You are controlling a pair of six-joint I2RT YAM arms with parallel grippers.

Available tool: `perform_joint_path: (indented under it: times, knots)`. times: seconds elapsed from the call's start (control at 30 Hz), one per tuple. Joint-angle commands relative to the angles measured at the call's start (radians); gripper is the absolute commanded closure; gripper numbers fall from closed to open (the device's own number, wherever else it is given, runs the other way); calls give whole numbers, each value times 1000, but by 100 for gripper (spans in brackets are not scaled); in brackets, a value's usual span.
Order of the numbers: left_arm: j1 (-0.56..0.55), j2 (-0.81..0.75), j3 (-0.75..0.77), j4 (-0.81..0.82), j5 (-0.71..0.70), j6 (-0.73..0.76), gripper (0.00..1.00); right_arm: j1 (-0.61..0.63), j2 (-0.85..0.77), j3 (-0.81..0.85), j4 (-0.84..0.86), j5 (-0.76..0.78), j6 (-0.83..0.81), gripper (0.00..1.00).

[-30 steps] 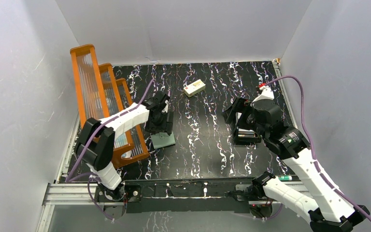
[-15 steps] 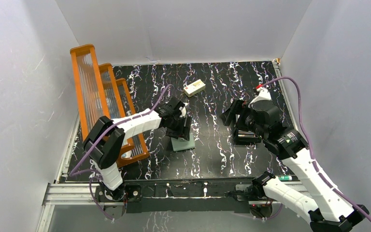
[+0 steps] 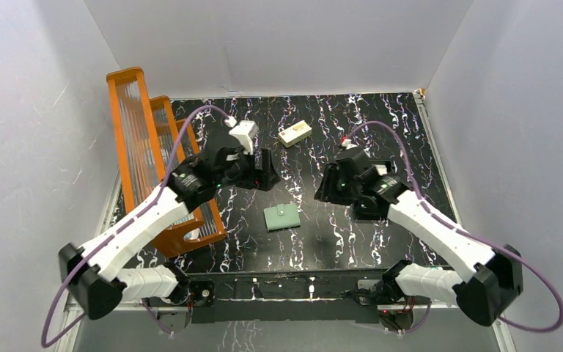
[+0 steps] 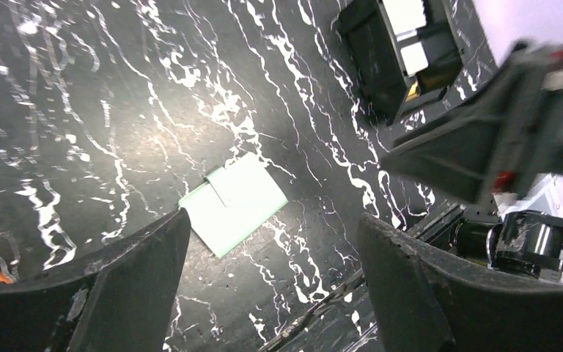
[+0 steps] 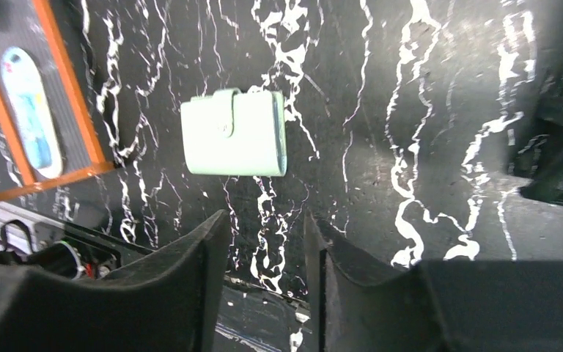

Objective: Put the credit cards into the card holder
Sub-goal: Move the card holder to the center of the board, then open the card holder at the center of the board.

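Jaws: left gripper [image 4: 273, 220] wide open, empty; right gripper [image 5: 264, 218] narrowly parted, empty; card holder [image 5: 234, 132] shut and flat just ahead of both; cards [image 4: 413, 57] apparently in tray [image 4: 370, 59] beside right jaws, so none loaded yet.

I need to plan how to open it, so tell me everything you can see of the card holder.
The small, flat, grey-green card holder looks like smooth faux leather. It is roughly square and folded shut, with a narrow tab fastened by a small stud on its face. A thin pale-blue edge shows along one side. It lies flat on the black, white-veined table, between the two arms. Nothing touches it: the left pincer and right pincer hang above it, empty.
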Motion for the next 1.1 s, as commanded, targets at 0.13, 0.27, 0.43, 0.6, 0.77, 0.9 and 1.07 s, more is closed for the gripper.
perform_joint_path:
  times: [0.13,0.27,0.43,0.6,0.77,0.9,1.07]
  knots:
    - [2,-264,24,-124,-178,40,9,245,231,74,124,153,147,55]
    - [2,-324,43,-155,-202,29,7,307,367,142,148,204,211,55]
    - [2,-366,47,-182,-220,26,6,327,508,222,154,231,218,55]
    - [2,-384,54,-214,-237,18,6,328,604,254,157,262,203,55]
    - [2,-401,49,-219,-240,-5,7,327,718,260,167,257,177,54]
    - [2,-398,49,-225,-227,-25,9,333,810,289,106,275,164,58]
    - [3,-360,78,-258,-236,-33,14,334,793,282,94,336,161,87]
